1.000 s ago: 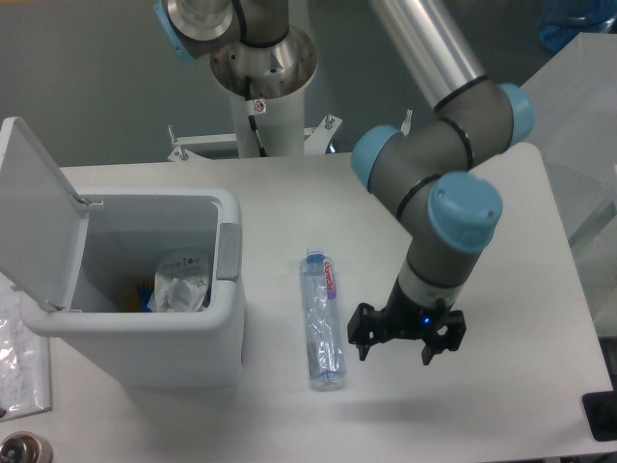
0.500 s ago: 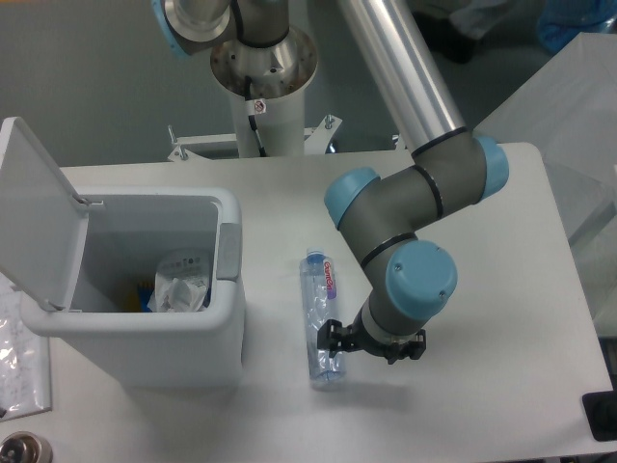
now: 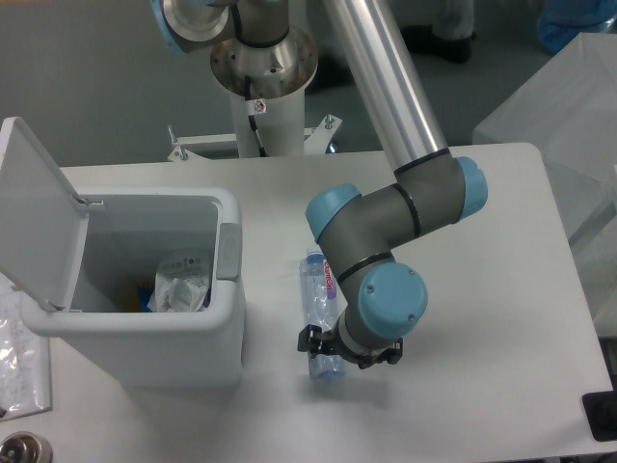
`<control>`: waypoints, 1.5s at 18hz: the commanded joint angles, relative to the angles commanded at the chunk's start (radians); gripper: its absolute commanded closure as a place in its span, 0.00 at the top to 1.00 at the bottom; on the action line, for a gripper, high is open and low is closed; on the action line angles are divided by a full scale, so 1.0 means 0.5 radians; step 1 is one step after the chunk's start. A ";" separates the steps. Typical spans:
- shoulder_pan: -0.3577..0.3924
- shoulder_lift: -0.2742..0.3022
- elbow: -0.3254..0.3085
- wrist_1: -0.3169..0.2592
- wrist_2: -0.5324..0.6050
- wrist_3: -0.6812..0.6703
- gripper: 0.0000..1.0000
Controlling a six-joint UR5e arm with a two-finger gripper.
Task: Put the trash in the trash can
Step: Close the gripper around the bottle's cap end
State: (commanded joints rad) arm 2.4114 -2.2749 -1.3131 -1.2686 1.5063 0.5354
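A white boxy trash can (image 3: 224,318) is seen on the left part of the white table (image 3: 501,386), its hinged lid (image 3: 34,217) flipped up and back on the left side and a grey latch tab (image 3: 228,251) set on its right rim. Inside the can, a crumpled clear plastic wrapper (image 3: 181,283) is lying against the bottom. A crushed clear plastic bottle (image 3: 318,294) is laid lengthwise on the table just right of the can (its blue cap pointing away from the camera, its label near that end). The gripper (image 3: 337,349) is positioned low over the near end of the bottle, with the wrist joint directly above it. The jaws are visible on either side of the wrist, spread wide, and the bottle is not gripped.
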 joint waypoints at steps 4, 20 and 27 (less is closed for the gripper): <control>-0.009 -0.031 0.003 0.003 0.018 0.000 1.00; -0.009 -0.037 0.000 0.003 0.052 -0.006 0.48; 0.000 0.027 0.049 0.018 0.031 0.000 0.48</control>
State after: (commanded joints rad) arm 2.4114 -2.2612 -1.2886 -1.2594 1.5218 0.5354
